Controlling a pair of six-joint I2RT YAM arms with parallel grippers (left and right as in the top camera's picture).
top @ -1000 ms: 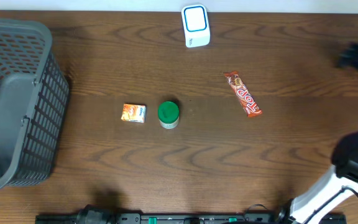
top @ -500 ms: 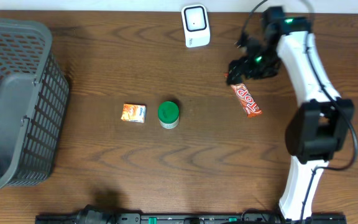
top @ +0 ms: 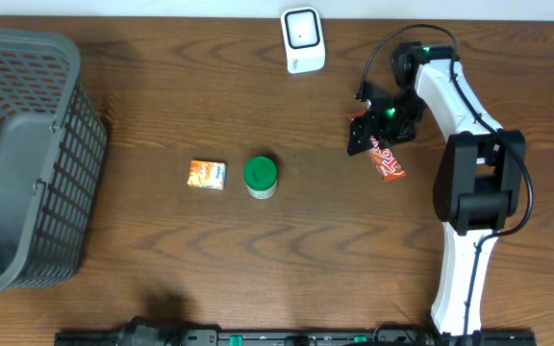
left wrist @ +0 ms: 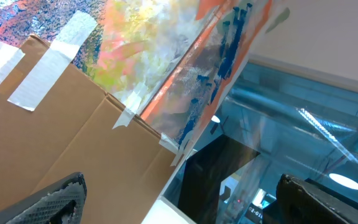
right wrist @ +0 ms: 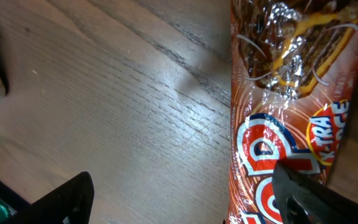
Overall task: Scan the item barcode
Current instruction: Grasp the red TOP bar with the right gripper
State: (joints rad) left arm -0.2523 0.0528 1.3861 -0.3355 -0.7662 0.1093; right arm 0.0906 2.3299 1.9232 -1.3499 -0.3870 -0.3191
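At the right side of the table [top: 258, 259], we find the Top chocolate bar [top: 390, 165] lying flat with its printed face up, well apart from the white barcode scanner [top: 302, 40] that stands at the far edge. We have the right gripper [right wrist: 188, 202] low over the far end of the bar, jaws wide and nothing held. The wrist view shows the bar off to one side of the gap: one finger [right wrist: 309, 196] sits over the wrapper itself, the other [right wrist: 67, 199] over bare wood. We judge the step in hand to be the pick-up of the bar.

To do it well, we proceed as follows:
1. We shift the gripper sideways until the bar lies centred between the fingers, so that neither pad lands on top of the wrapper.
2. We set the jaws across the narrow width of the bar, not along its length.
3. We descend until the fingertips nearly touch the wood, since the bar is thin and the foil is likely slippery.
4. We close gently; a hard squeeze could crush the bar or crease the wrapper where the code is printed.
5. We see no barcode on the upward face, so we expect to turn the underside toward the scanner window.

The left gripper [left wrist: 188, 199] is outside the overhead view; its own camera shows its fingers spread wide and empty, facing a cardboard box [left wrist: 61, 137]
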